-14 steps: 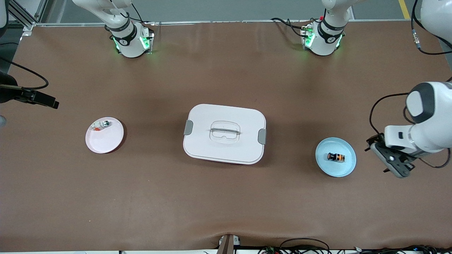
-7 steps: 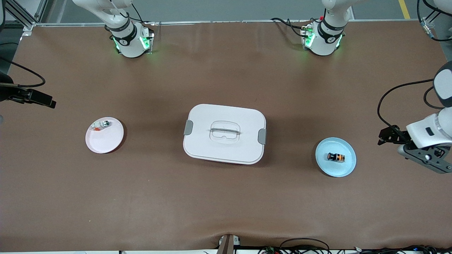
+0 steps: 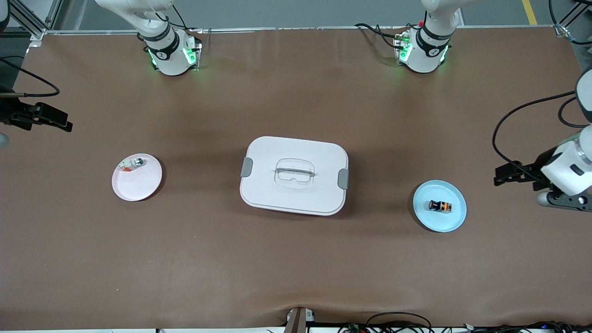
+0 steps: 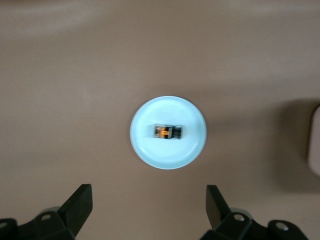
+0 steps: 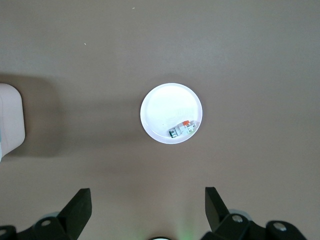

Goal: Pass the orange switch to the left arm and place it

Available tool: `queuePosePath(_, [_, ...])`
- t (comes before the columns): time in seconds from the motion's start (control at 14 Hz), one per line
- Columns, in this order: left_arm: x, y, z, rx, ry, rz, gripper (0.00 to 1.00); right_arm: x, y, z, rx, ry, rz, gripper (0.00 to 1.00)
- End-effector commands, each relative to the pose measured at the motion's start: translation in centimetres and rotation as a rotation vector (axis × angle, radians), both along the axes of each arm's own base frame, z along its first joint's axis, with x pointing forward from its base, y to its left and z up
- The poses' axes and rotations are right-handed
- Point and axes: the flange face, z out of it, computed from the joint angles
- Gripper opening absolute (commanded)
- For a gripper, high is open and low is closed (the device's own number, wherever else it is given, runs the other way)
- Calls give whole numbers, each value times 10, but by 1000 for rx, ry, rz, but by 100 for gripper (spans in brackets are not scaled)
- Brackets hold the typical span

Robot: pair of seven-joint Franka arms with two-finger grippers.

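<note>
- Two end effectors are hovering with fingers spread, left end effector (image 4: 147,212) at the counter's (image 3: 296,259) left-arm end, right end effector (image 5: 146,212) at the other.
- Orange switch (image 3: 440,206) is lying on the blue plate (image 3: 451,223), apart from the box (image 3: 294,175).

On the desk (image 3: 296,268): 1 white box (image 3: 294,175), 2 small round plates, 1 pink (image 3: 137,177) & 1 blue (image 3: 439,206). 2 small parts: 1 orange switch (image 3: 440,206) on the blue plate, 1 silver-and-clear part (image 3: 134,163) on the pink. 2 arms, 1 end effector each: left end effector (image 4: 150,212) & right end effector (image 5: 148,210)
</note>
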Motion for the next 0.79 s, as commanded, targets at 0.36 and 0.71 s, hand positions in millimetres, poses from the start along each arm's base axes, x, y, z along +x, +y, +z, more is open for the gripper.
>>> queuePosePath(0.36, [-32, -21, 70, 73, -82, 99, 100, -11, 2, 9, 1, -28, 17, 100])
queuePosePath(0.71, [-73, -20, 78, 106, -54, 85, 100, -10, -6, 6, 12, -37, 10, 100])
